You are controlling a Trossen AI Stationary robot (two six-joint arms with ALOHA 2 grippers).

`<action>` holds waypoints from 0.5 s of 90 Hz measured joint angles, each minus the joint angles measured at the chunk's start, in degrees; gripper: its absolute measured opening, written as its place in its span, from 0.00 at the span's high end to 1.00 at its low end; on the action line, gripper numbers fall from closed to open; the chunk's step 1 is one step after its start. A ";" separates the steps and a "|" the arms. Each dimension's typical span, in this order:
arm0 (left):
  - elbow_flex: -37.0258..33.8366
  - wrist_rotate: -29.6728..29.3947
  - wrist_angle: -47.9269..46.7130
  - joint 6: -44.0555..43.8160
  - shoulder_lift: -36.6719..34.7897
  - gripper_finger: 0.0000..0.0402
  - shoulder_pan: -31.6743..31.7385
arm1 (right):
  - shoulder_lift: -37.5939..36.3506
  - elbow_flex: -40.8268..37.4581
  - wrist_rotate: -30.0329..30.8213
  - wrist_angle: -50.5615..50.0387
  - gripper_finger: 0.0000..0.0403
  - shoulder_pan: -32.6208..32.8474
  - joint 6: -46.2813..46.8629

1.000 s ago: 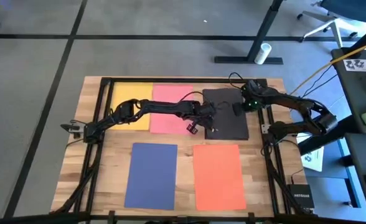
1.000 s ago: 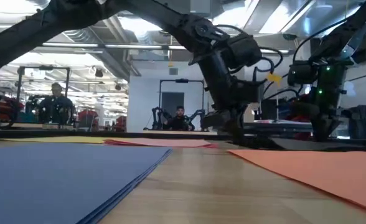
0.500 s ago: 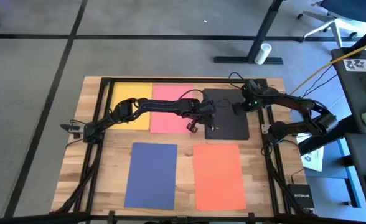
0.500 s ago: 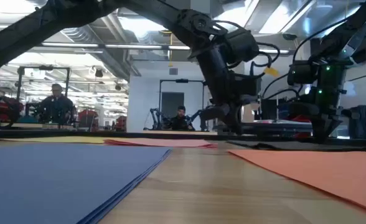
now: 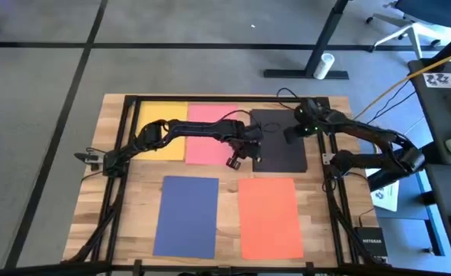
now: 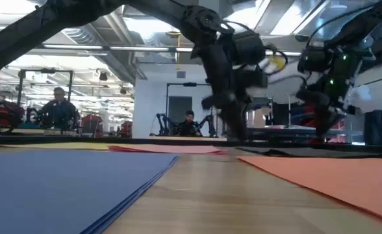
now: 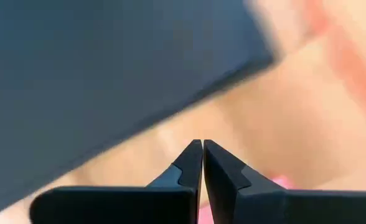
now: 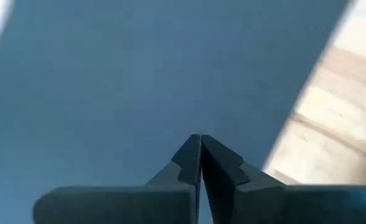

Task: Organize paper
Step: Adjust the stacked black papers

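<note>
While both grippers' fingers press together over black sheet [image 5: 279,142], box [image 5: 370,244] probably reads NETGEAR.

Five paper sheets on worktop [image 5: 225,170]: one yellow sheet [image 5: 164,116], one pink sheet [image 5: 210,146], one black sheet [image 5: 283,149], one navy sheet [image 5: 187,216], one orange sheet [image 5: 271,218]. Two robot arms. Two people in room behind.

Left arm [image 5: 187,132] covers part of pink sheet [image 5: 210,146] and yellow sheet [image 5: 158,115]
</note>
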 joint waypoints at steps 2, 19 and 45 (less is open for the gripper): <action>0.00 1.33 0.00 -1.03 -0.45 1.00 0.06 | -0.69 0.15 -0.05 -0.11 1.00 1.31 -0.15; -1.68 7.66 2.83 -5.44 -4.16 1.00 -0.37 | -4.51 1.88 0.10 0.06 1.00 12.79 -0.74; -18.06 12.77 27.08 -16.83 -14.41 1.00 -2.11 | -4.99 2.22 5.40 0.68 1.00 26.97 0.31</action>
